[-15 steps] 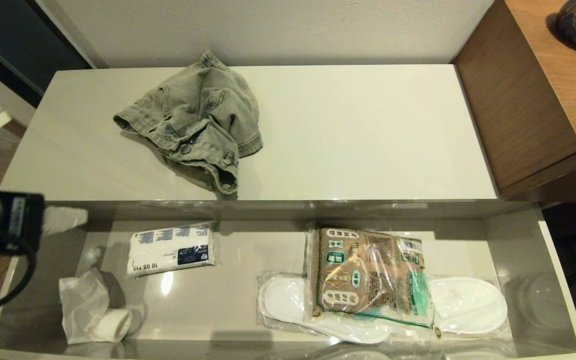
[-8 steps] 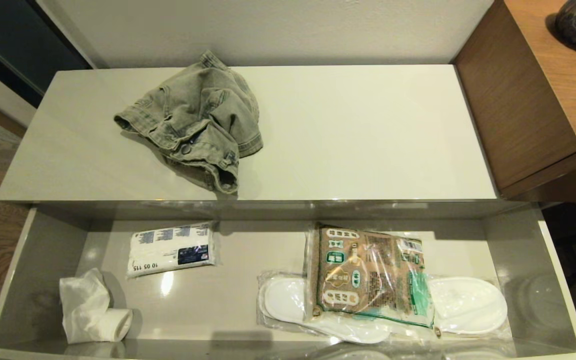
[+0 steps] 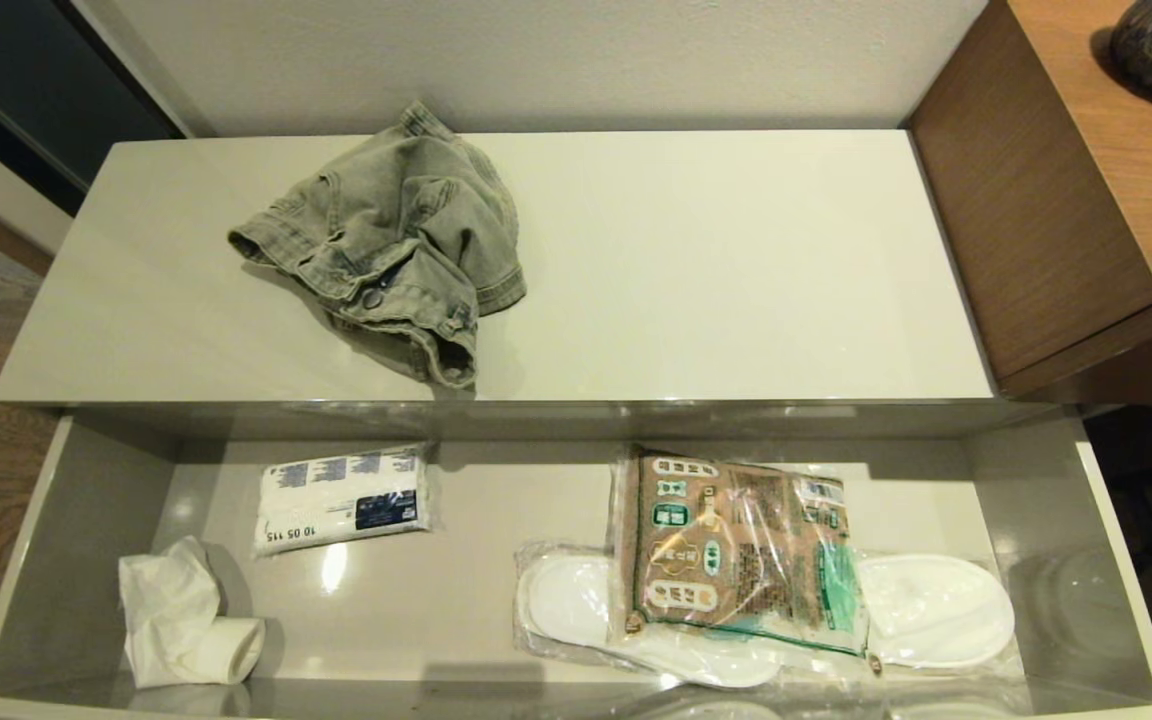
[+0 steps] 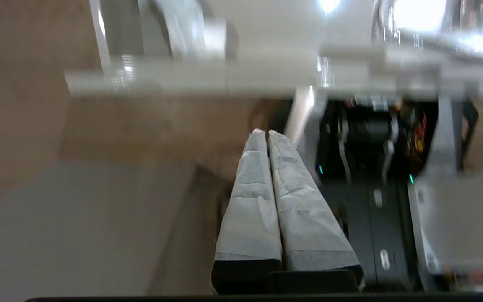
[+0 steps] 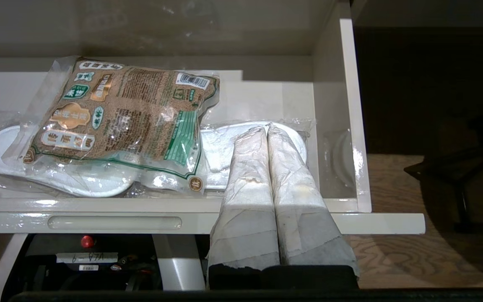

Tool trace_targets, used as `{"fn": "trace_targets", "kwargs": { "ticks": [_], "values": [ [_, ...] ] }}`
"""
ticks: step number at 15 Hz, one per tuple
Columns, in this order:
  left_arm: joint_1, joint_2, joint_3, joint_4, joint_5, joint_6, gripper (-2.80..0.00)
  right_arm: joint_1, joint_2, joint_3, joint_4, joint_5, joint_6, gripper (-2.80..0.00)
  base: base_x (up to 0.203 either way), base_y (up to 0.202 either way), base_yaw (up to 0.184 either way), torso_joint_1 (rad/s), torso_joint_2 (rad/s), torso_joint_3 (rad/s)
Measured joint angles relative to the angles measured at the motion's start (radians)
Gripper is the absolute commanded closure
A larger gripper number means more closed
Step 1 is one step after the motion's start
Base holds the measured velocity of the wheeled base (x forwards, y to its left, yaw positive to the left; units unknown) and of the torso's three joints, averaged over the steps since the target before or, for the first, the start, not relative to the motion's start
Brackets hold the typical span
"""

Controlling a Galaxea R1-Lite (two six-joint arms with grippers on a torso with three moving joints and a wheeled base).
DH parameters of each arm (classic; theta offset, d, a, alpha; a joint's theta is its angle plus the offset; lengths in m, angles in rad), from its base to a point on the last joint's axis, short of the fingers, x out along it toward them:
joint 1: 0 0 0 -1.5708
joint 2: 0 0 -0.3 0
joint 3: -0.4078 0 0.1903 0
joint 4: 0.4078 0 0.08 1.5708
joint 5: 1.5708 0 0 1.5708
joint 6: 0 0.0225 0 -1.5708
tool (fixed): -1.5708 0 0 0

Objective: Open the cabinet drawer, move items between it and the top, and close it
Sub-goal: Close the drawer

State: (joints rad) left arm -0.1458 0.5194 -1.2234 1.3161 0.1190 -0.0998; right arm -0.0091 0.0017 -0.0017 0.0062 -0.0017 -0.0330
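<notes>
Drawer open, jeans up top
Denim garment [image 3: 391, 245] lies far-left, likelier the left gripper's [image 4: 267, 133]; both grippers' fingers pressed together, empty.

A: What do the grippers look like?
B: The left gripper [image 4: 268, 132] and right gripper [image 5: 266, 127] each have two long tapering fingers wrapped in creased grey-white tape, rising from a black base at six o'clock

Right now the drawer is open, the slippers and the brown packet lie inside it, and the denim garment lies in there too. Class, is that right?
Not quite. The denim garment lies on the cabinet top, as the head view shows. The drawer is open and holds the slippers and brown packet.
</notes>
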Motion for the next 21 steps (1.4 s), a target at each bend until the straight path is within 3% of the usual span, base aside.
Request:
{"fn": "trace_targets", "kwargs": {
  "ticks": [3, 5, 9, 11, 12, 14, 17, 21],
  "values": [
    [0.092, -0.133, 0.054, 0.115, -0.120, 0.069, 0.00, 0.000, 0.000, 0.000, -0.001, 0.000, 0.000, 0.00, 0.000, 0.000, 0.000, 0.000, 0.00, 0.000],
    [0.130, -0.218, 0.145, 0.117, -0.154, 0.121, 0.00, 0.000, 0.000, 0.000, 0.000, 0.000, 0.000, 0.00, 0.000, 0.000, 0.000, 0.000, 0.00, 0.000],
    [0.147, -0.401, 0.334, 0.099, -0.133, 0.198, 0.00, 0.000, 0.000, 0.000, 0.000, 0.000, 0.000, 0.00, 0.000, 0.000, 0.000, 0.000, 0.00, 0.000],
    [0.148, -0.468, 0.377, 0.089, -0.083, 0.251, 0.00, 0.000, 0.000, 0.000, -0.002, 0.000, 0.000, 0.00, 0.000, 0.000, 0.000, 0.000, 0.00, 0.000],
    [0.148, -0.488, 0.391, 0.060, -0.047, 0.258, 0.00, 0.000, 0.000, 0.000, -0.002, 0.000, 0.000, 0.00, 0.000, 0.000, 0.000, 0.000, 0.00, 0.000],
    [0.149, -0.508, 0.429, -0.088, -0.035, 0.255, 0.00, 0.000, 0.000, 0.000, -0.001, 0.000, 0.000, 0.00, 0.000, 0.000, 0.000, 0.000, 0.00, 0.000],
    [0.149, -0.518, 0.559, -0.365, -0.013, 0.247, 0.00, 0.000, 0.000, 0.000, -0.001, 0.000, 0.000, 0.00, 0.000, 0.000, 0.000, 0.000, 0.00, 0.000],
    [0.149, -0.519, 0.730, -0.604, 0.088, 0.225, 0.00, 0.000, 0.000, 0.000, -0.002, 0.000, 0.000, 0.00, 0.000, 0.000, 0.000, 0.000, 0.00, 0.000]
  ]
}}
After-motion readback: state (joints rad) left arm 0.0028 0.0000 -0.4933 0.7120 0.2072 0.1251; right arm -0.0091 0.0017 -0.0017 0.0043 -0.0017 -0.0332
